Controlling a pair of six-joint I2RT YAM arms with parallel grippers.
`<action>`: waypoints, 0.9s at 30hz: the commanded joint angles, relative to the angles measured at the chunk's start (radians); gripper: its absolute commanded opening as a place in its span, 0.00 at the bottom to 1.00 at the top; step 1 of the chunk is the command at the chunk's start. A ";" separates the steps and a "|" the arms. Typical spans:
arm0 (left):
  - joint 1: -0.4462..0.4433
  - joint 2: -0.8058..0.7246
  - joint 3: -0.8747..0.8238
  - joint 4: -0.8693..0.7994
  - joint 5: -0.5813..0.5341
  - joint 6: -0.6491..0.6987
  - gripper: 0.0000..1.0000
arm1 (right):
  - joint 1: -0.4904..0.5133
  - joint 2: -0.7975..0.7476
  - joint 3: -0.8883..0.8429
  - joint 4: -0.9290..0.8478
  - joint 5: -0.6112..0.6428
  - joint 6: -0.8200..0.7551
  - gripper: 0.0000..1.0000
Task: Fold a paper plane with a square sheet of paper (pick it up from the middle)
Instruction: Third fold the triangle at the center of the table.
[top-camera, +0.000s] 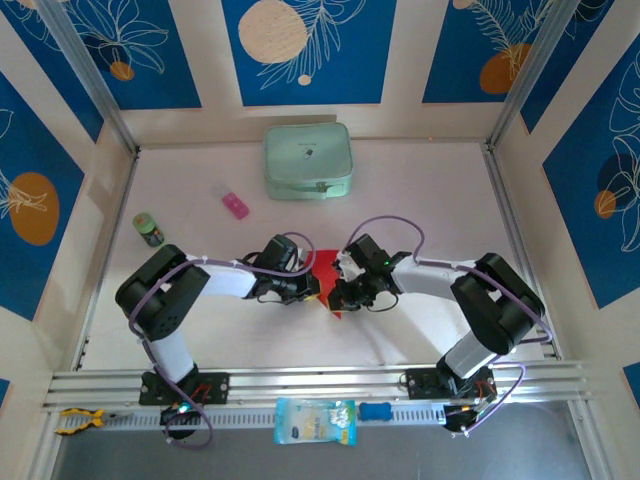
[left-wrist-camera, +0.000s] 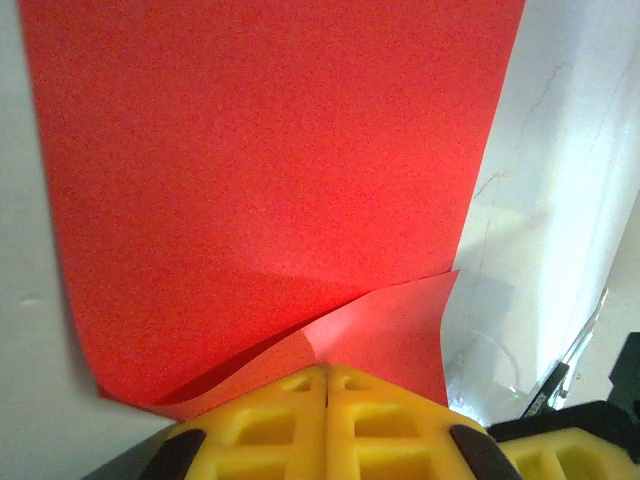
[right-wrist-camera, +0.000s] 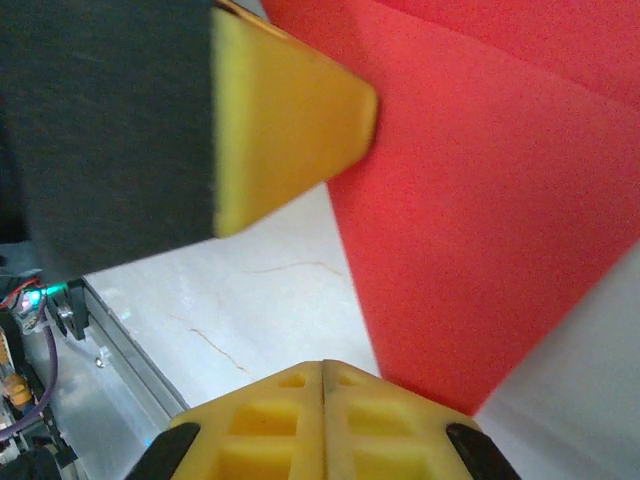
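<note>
Gripper tips on both arms are pressed together: left gripper (left-wrist-camera: 326, 378) at a raised flap of the square sheet of paper (left-wrist-camera: 270, 150), right gripper (right-wrist-camera: 323, 372) beside its edge, on the desk (top-camera: 430, 190). Progress: 1 early fold visible, no dart shape yet. From above, arms hide most of the sheet; any pinch is unclear.
</note>
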 joint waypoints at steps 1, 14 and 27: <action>-0.006 0.010 -0.012 -0.088 -0.040 0.021 0.04 | 0.012 0.012 0.045 -0.013 -0.004 -0.010 0.07; -0.005 0.016 -0.009 -0.089 -0.038 0.027 0.04 | 0.017 0.047 -0.055 0.031 0.046 0.041 0.08; -0.004 0.024 -0.009 -0.095 -0.038 0.028 0.03 | 0.002 -0.062 -0.207 0.109 0.009 0.109 0.08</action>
